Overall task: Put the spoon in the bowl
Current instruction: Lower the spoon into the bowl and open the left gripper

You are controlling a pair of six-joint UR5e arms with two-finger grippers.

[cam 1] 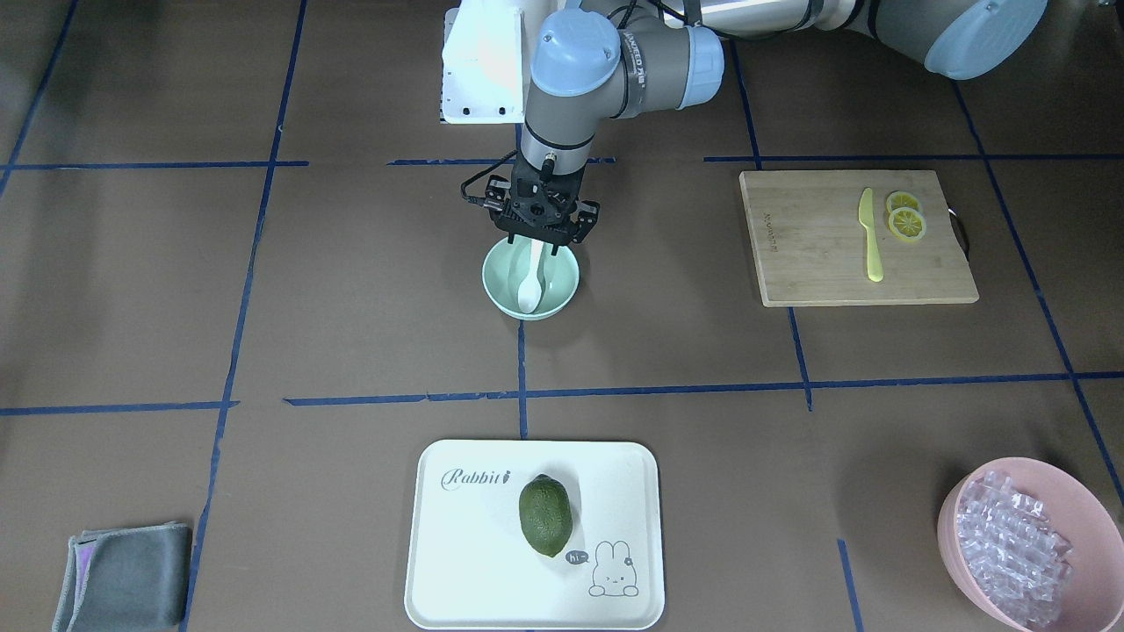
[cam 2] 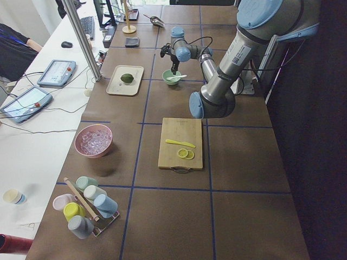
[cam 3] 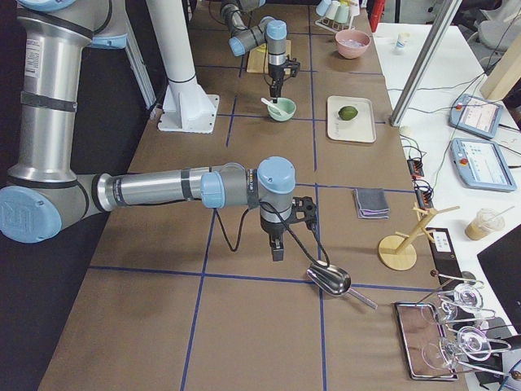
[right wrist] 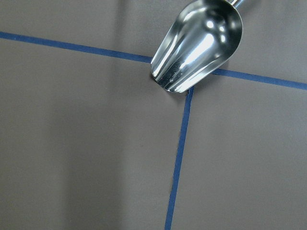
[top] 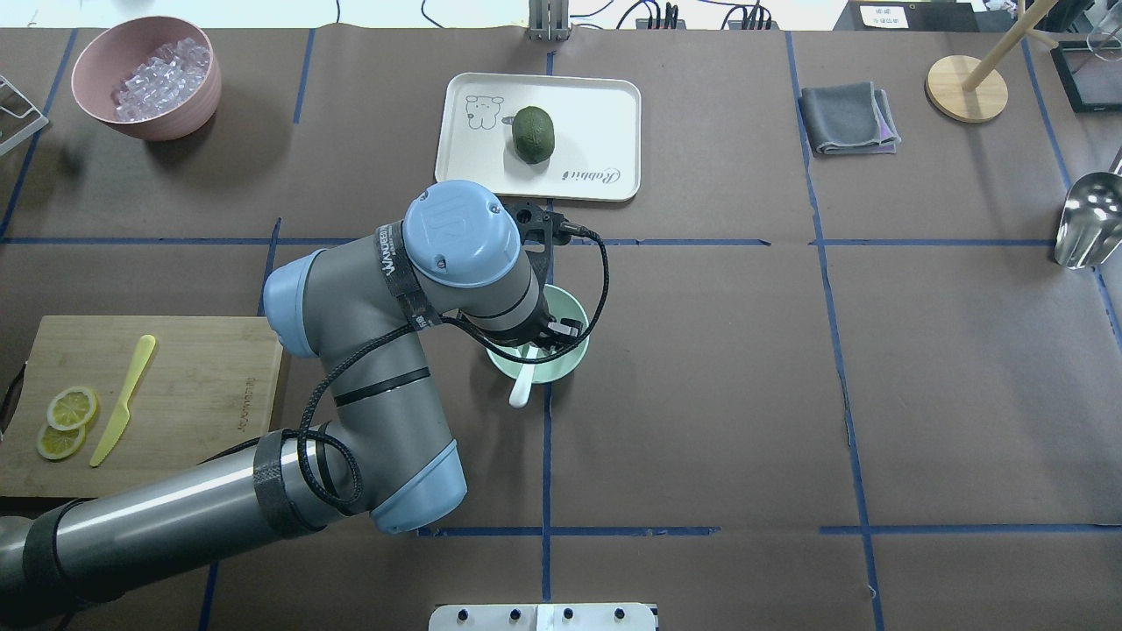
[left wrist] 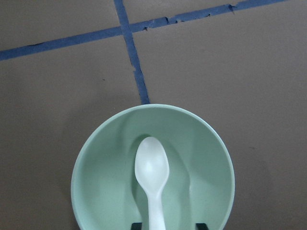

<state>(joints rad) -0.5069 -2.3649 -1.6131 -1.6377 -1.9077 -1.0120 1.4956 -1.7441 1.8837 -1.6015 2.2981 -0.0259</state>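
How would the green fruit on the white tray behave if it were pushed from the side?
It would probably roll: the green fruit is oval and lies loose on the flat white tray. The roll may wobble, since it looks longer than wide. The tray's raised rim would likely stop it.

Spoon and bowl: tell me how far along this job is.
Done: the spoon lies in the bowl, scoop on the bottom, handle leaning out over the rim on the robot's side. In hand: the left gripper hovers over the handle with its jaws apart, apparently not clamping it. Left: probably only lifting that arm clear.
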